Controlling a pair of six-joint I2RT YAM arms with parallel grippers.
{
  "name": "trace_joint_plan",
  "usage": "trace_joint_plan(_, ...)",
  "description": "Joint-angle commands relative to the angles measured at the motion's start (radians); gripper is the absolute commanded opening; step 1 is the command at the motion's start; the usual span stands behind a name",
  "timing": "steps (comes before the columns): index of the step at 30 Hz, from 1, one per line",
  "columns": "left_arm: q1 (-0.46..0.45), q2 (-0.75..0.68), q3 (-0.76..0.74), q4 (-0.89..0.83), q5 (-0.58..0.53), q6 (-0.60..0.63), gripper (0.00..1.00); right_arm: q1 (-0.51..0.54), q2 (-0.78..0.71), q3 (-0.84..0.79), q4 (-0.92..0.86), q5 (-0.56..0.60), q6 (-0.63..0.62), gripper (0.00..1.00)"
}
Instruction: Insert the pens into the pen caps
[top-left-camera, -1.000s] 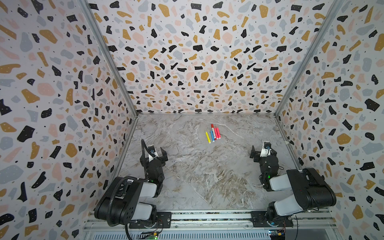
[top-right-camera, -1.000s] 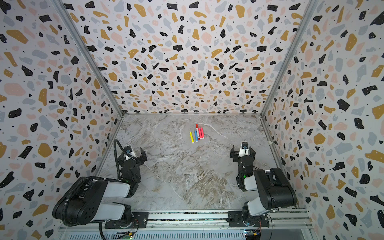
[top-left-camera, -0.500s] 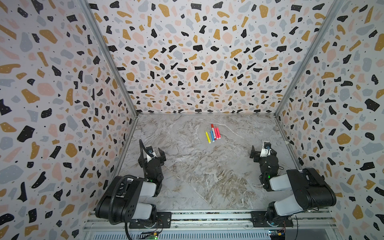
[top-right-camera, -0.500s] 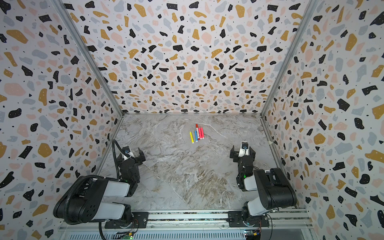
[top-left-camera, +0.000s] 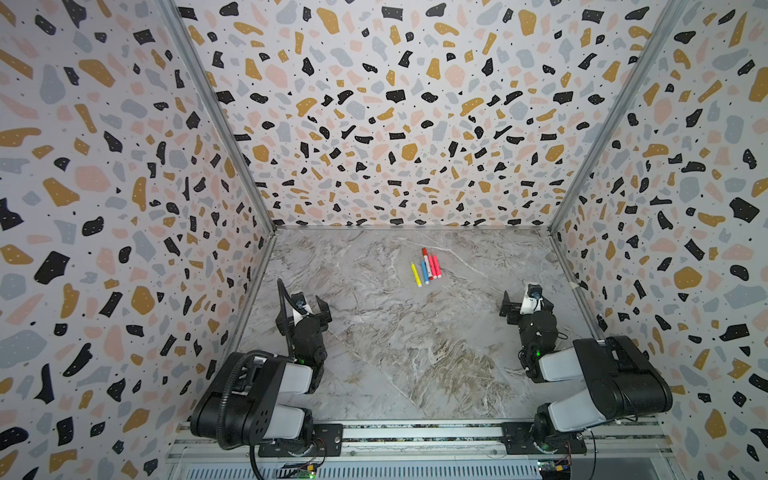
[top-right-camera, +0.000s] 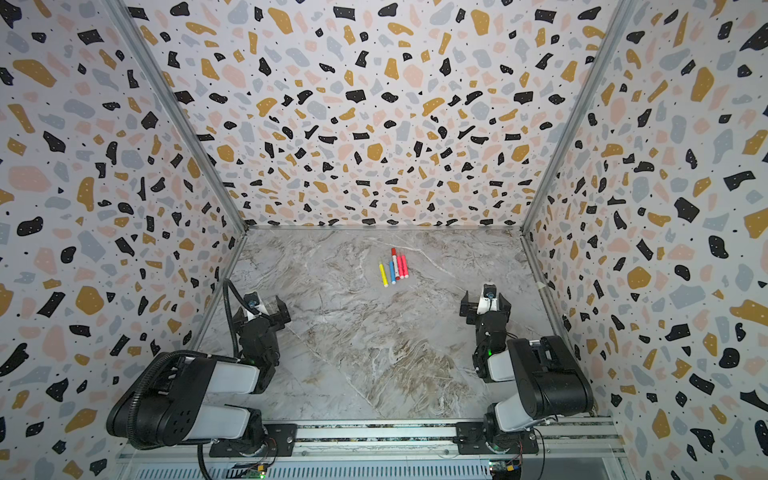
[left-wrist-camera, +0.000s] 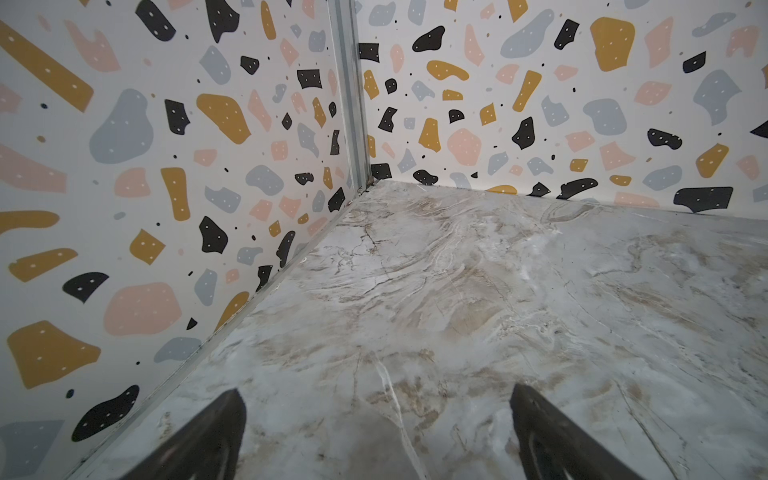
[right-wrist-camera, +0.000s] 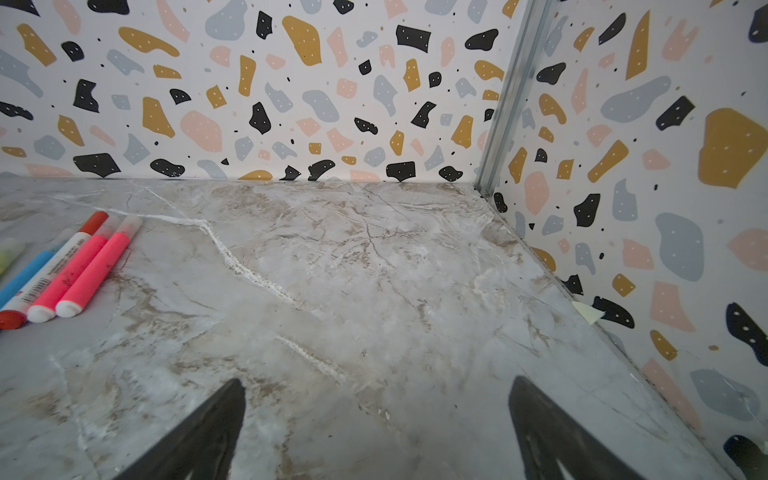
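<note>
— Where are the pens (top-left-camera: 426, 268) lying?
— Side by side, far back on the table (top-left-camera: 374, 332), long axes running toward the back wall, far ends leaning slightly left.
— Grippers?
— Left gripper (top-left-camera: 302, 316) and right gripper (top-left-camera: 527, 305) are gaping wide, holding nothing, well apart from them.
</note>
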Motion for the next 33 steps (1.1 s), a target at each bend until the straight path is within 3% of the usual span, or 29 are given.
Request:
trace_joint_plan(1, 0.005, -0.005, 0.017, 0.034, -0.007, -0.006, 1.00, -0.001, -0.012, 0.007, -0.006, -0.002, 0.012, 0.99)
trace_joint_plan(33, 0.004, 0.009, 0.016, 0.048, 0.005, 0.005, 0.99, -0.001, -0.013, 0.006, -0.006, -0.002, 0.012, 0.99)
